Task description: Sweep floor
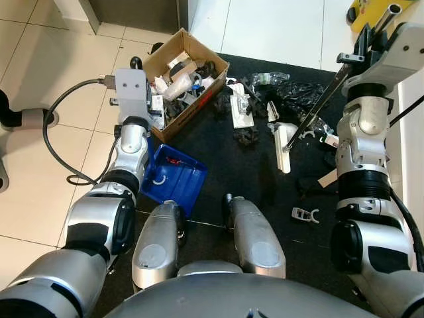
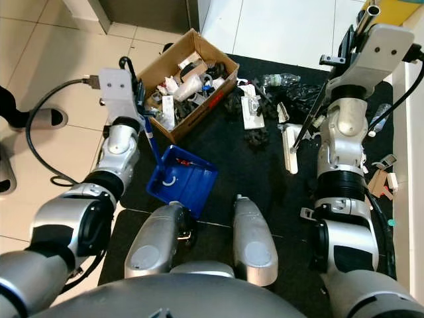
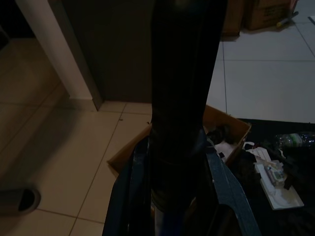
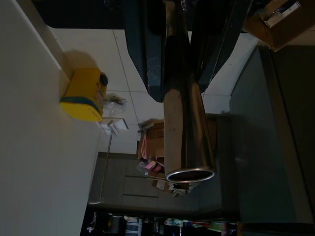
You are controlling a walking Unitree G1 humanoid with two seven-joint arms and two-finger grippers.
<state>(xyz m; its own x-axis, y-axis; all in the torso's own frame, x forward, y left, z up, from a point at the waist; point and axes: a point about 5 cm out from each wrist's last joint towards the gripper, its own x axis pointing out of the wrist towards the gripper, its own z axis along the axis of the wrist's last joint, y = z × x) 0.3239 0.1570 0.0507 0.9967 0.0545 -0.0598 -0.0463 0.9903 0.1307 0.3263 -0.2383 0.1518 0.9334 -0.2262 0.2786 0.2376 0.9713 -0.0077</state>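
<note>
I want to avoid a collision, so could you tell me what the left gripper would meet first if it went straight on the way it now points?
Most likely the dark grey door or panel beyond the open cardboard box of clutter, though depth is hard to judge.

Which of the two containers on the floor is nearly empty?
The blue dustpan by the left gripper, holding just a scrap or two; the cardboard box is crammed with rubbish.

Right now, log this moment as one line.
left gripper: holding blue dustpan | right gripper: holding broom by metal handle | clutter on black mat | cardboard box beside dustpan
</note>
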